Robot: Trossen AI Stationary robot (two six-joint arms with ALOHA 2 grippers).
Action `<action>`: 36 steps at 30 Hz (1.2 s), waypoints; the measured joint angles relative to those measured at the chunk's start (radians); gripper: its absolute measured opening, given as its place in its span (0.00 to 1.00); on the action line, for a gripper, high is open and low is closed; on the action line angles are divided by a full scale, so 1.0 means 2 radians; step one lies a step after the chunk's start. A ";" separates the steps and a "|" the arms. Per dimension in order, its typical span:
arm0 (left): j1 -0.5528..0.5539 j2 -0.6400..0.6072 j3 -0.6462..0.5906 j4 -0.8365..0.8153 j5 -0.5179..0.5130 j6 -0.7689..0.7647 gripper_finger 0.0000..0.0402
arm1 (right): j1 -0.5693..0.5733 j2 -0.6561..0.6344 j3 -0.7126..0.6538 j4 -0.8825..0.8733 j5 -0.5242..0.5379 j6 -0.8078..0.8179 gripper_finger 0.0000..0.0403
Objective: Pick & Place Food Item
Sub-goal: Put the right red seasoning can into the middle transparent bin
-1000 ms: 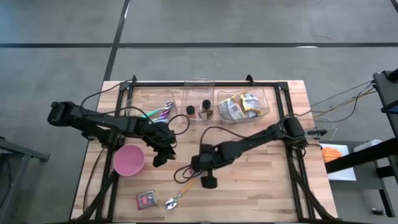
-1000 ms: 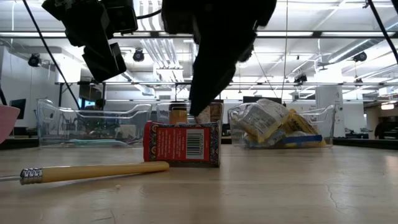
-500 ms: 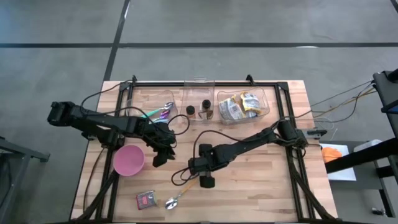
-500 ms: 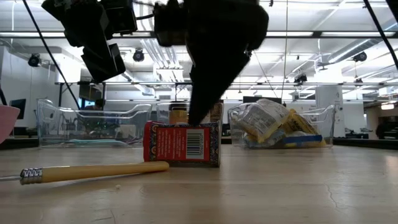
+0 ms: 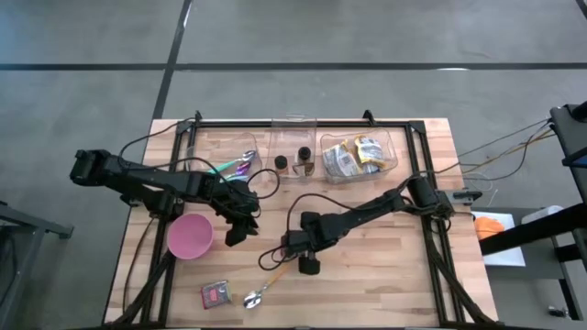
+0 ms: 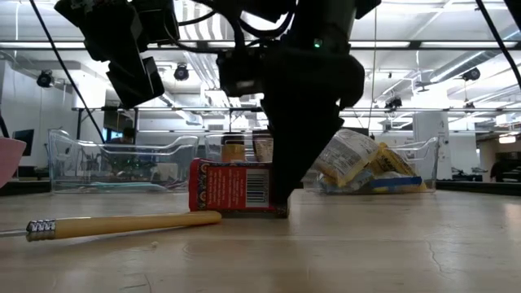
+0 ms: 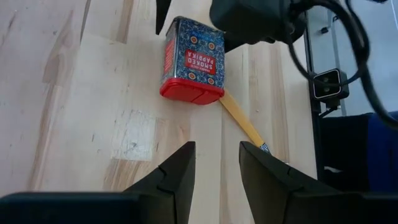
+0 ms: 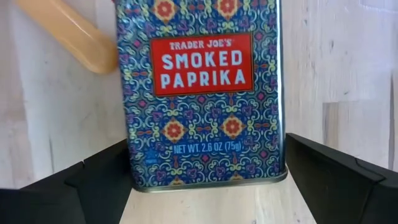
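Note:
A blue patterned smoked paprika tin (image 8: pixel 202 93) with a red lid (image 7: pixel 191 93) lies flat on the table, label up. My right gripper (image 8: pixel 208 180) stands open over it, pointing steeply down. Its two fingers (image 8: pixel 93 183) flank the long sides near the end away from the lid. I cannot tell whether they touch it. In the low view one finger (image 6: pixel 285 183) reaches down beside the tin (image 6: pixel 232 187). In the high view the gripper (image 5: pixel 299 255) hides the tin. My left gripper (image 5: pixel 237 225) waits open above the table, left of it, with nothing between its fingers (image 7: pixel 180 174).
A spoon (image 5: pixel 257 297) with a yellow handle (image 7: pixel 241 121) lies with its handle end by the tin. A pink bowl (image 5: pixel 190 236) and a small red packet (image 5: pixel 215 293) sit to the left. Clear bins (image 5: pixel 353 156) holding jars, packets and utensils line the far edge.
My right gripper has sunk toward the tin and tipped steeper. Its fingers, which hung above the tin, now reach down beside it. The tin and my left gripper have not moved.

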 joint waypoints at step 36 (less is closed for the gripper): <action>0.000 0.000 0.000 0.001 0.001 -0.010 0.33 | 0.000 0.000 0.001 0.018 0.018 -0.039 0.74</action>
